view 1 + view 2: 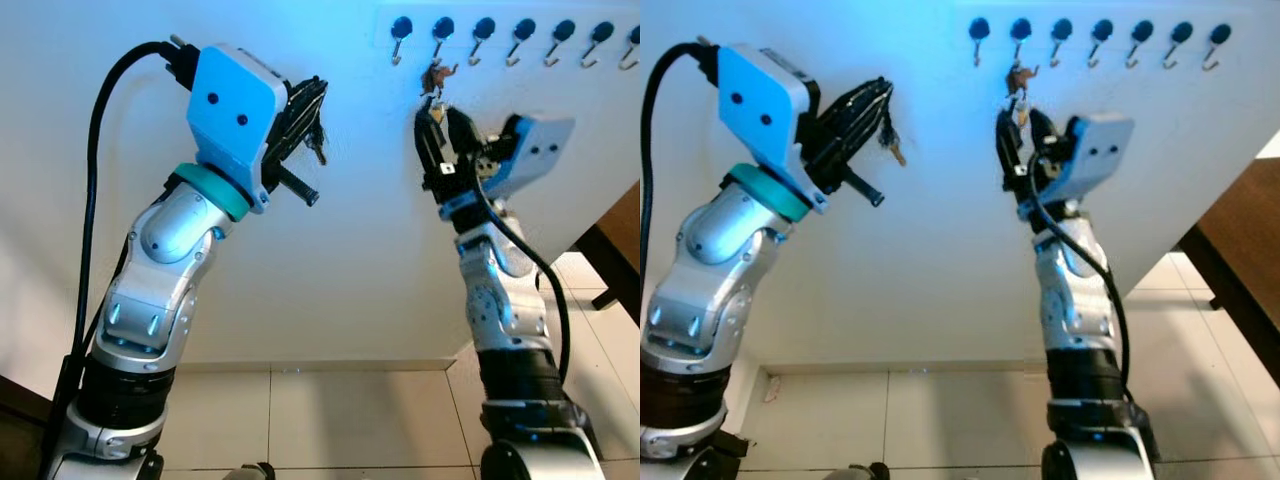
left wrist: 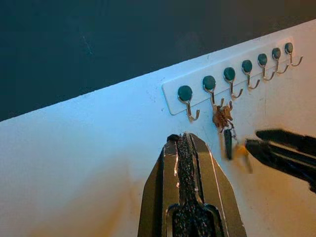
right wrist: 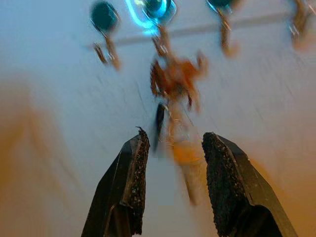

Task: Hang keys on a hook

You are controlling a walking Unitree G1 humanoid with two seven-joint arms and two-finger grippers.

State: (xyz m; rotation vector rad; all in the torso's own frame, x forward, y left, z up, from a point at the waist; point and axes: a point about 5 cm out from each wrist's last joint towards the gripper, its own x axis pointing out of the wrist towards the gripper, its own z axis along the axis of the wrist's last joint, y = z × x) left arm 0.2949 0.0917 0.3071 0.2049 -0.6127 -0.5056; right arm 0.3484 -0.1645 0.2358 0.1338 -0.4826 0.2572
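— Left eye view first: where are the keys [image 1: 434, 80]?
— Hanging on the second hook [image 1: 441, 34] of the hook rail [image 1: 510, 36], at about one o'clock. The right gripper [image 1: 440, 125] sits just under them, fingers spread, gripping nothing.
— And the left gripper [image 1: 305, 125]?
— At eleven o'clock near the white wall [image 1: 350, 270], well apart from the rail.
— Left wrist view?
— Its fingers [image 2: 190, 192] are pressed together, holding nothing; the keys dangle from the second hook beyond, at three o'clock.
— Right wrist view?
— Blurred. The keys hang at twelve o'clock, their lower end between the parted fingertips [image 3: 136, 168], touching neither
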